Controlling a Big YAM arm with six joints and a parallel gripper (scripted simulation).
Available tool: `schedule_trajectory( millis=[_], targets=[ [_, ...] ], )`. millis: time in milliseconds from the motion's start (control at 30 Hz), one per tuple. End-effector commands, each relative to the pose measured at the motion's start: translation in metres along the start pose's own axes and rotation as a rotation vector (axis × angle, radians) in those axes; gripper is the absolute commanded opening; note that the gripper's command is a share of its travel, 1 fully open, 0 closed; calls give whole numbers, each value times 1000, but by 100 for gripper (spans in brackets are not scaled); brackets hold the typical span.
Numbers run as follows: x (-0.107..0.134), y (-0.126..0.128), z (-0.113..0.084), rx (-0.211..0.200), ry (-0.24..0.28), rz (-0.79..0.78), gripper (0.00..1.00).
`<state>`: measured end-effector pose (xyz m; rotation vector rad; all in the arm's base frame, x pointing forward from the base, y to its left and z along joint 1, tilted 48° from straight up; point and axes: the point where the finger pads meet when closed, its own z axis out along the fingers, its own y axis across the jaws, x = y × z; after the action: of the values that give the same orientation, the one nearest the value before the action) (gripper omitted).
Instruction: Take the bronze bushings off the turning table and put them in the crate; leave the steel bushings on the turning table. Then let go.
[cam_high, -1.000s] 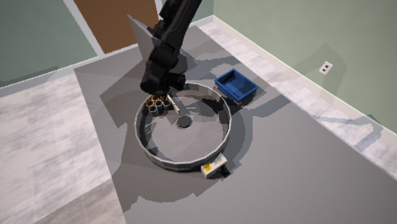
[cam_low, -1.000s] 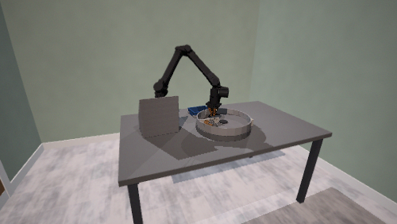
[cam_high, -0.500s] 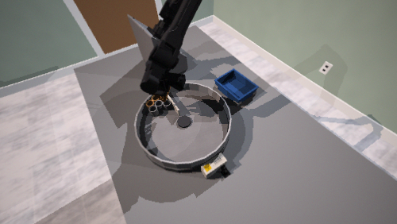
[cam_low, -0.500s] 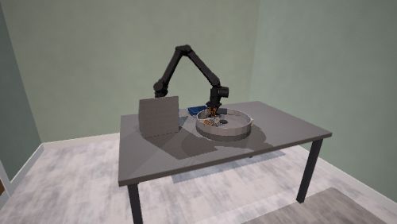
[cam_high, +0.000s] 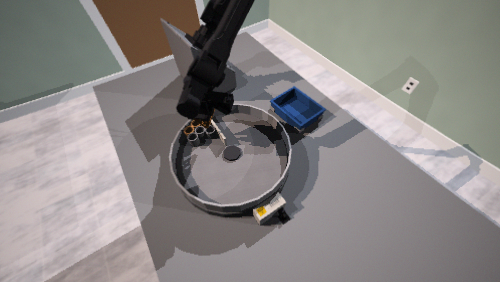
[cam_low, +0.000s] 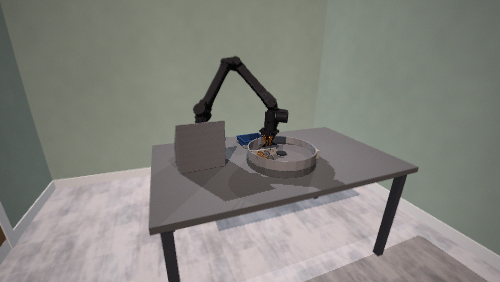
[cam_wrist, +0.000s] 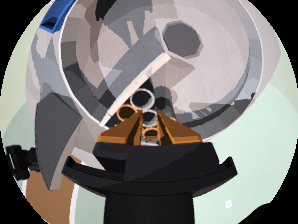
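One steel ring (cam_wrist: 149, 125) crowds the barely open, empty claw (cam_high: 202, 121) (cam_low: 268, 144) (cam_wrist: 149, 113) and could get pinched near the tray's wall!

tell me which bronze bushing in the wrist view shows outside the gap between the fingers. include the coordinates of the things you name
The bronze bushing (cam_wrist: 119, 113) on the picture's left, beside the pale curved strip (cam_wrist: 136, 86) (cam_high: 218, 132); the other visible bronze one (cam_wrist: 150, 138) shows between the fingers.
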<state>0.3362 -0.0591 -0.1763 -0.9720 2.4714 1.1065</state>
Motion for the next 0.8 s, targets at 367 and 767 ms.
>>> schedule_trajectory(
  millis=[367,767],
  targets=[
    [-9,-14,-8,26,-9,-32,19],
    [-7,-15,6,53,-28,-9,19]
  ],
)
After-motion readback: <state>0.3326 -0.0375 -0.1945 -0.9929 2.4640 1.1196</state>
